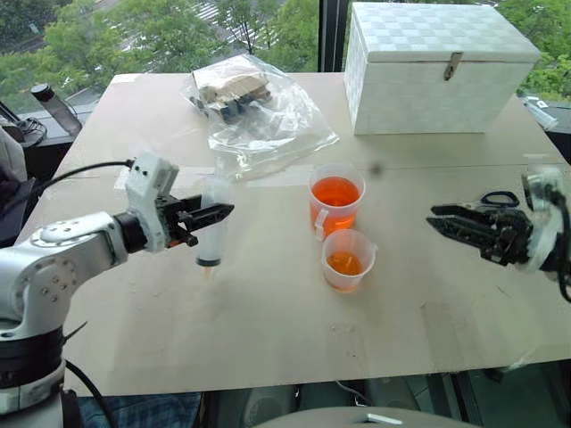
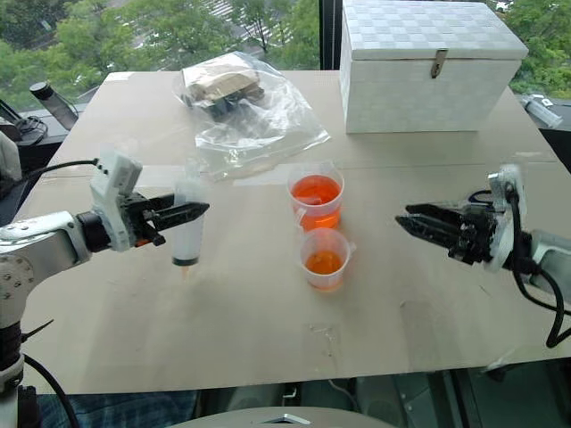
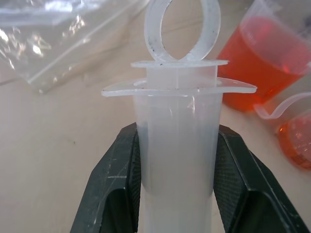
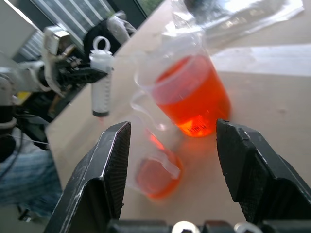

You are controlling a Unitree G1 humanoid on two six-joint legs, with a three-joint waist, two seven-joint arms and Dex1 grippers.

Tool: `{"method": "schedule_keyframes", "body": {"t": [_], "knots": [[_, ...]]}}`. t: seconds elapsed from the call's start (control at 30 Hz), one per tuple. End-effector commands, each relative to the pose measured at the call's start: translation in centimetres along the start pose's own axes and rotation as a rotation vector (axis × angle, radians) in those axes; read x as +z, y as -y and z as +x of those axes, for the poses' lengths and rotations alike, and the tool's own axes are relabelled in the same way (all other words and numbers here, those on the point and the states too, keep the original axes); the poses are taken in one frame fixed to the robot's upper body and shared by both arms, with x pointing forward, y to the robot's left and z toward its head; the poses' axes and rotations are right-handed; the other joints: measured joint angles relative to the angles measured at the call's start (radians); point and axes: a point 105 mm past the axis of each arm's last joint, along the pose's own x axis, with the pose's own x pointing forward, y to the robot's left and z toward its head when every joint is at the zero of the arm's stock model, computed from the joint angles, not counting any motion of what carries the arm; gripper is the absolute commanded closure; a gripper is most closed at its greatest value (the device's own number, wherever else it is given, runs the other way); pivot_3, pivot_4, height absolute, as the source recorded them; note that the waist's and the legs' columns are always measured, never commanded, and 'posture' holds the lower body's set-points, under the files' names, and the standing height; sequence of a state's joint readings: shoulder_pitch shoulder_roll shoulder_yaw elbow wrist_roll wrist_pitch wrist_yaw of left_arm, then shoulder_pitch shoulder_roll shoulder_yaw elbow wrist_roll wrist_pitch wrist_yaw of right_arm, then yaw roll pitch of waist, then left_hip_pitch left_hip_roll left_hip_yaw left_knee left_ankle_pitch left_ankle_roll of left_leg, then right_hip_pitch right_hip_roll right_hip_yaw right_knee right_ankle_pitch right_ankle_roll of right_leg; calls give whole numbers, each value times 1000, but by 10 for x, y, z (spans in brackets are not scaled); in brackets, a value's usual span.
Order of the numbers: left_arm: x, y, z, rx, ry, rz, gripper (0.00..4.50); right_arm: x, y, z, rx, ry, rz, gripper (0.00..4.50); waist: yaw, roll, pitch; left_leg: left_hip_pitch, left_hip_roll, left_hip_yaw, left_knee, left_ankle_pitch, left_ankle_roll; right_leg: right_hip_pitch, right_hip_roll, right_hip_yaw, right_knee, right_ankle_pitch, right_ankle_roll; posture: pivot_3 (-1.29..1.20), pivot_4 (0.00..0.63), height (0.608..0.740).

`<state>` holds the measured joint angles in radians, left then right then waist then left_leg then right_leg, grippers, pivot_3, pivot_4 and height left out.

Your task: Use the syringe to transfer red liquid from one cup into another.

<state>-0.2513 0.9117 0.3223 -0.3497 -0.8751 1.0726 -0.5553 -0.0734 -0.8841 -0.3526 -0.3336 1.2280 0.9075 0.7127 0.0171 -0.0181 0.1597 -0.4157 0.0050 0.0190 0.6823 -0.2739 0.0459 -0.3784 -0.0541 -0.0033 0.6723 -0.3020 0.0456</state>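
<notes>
syringe [image 1: 211, 234] upright in left claw [image 1: 217, 214], apart from cups [image 1: 337, 201]

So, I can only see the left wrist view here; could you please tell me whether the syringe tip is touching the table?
Observer: No, the syringe hangs upright above the table, left of both cups.
Operator: Thanks. Is the right tool holding anything?
Observer: No, the right tool is open and empty, right of the cups.
Operator: Which cup is fuller?
Observer: The taller cup; the smaller cup holds a shallow layer.
</notes>
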Motion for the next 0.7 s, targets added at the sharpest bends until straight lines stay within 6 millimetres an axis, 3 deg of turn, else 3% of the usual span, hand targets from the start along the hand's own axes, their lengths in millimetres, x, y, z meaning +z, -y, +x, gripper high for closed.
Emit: {"method": "schedule_keyframes", "body": {"t": [0.03, 0.07, 0.17, 0.2, 0.3, 0.37, 0.4, 0.43, 0.53, 0.7], "knots": [[-10, -15, 12, 51, -45, 25, 2095, -25, 6, -6, -39, -64, -185, 1539, -1, 0, 0, 0, 0, 0, 0, 0, 0, 0, 0, 0, 0, 0, 0, 0, 150, 740], [-12, -18, 14, 57, -54, 24, 1788, -27, 12, -7, -77, -46, -198, 1539, -3, 0, -1, 1, 0, 0, 0, 0, 0, 0, 0, 0, 0, 0, 0, 0, 150, 740], [-12, -28, 16, 117, -49, 78, 243, -31, 21, -11, -149, 13, -225, 1539, -15, 0, 0, 1, 0, 1, -1, 0, 0, -1, 1, 1, 1, 0, 0, 0, 150, 740], [-11, -31, 16, 137, -40, 92, 63, -35, 21, -13, -156, 6, -241, 1539, -16, 0, 0, 1, 0, 1, -1, 0, 0, -1, 1, 2, 2, 0, 0, 0, 150, 740], [8, -29, 12, 163, 95, 213, 63, -52, 23, -19, -181, -34, -272, 1539, -10, 0, 0, 1, 0, 1, -1, 0, 0, -1, 0, 2, 1, 0, 0, 0, 150, 740], [42, 3, -2, 32, 359, 200, 63, -57, 28, -24, -213, -25, -302, 1539, -5, 0, 0, 1, 0, 1, -1, 0, 0, -1, 0, 1, 1, 0, 0, 0, 150, 740], [50, 17, -10, -26, 443, 186, 0, -58, 31, -26, -233, -15, -308, 1061, -4, 0, -1, 1, 0, 1, -1, 0, 0, -1, -1, 2, 0, 0, 0, 0, 150, 740], [49, 28, -15, -63, 476, 172, 0, -59, 32, -27, -231, -9, -312, 1053, -5, -1, -1, 1, 0, 1, -1, 0, 0, -1, -1, 1, 0, 0, 0, 0, 150, 740], [5, 50, -16, -102, 317, 185, 0, -59, 35, -30, -212, -1, -339, 103, -19, 1, -3, 2, 0, 2, -1, 0, 0, 1, -1, 4, -1, 0, 0, 0, 150, 740], [-76, 63, -19, -32, 101, 184, 0, -76, 39, -33, -167, -73, -400, 103, -26, 5, -5, 7, 0, 3, -8, 0, -1, 2, 0, 4, -1, 0, -1, 0, 150, 740]]}}
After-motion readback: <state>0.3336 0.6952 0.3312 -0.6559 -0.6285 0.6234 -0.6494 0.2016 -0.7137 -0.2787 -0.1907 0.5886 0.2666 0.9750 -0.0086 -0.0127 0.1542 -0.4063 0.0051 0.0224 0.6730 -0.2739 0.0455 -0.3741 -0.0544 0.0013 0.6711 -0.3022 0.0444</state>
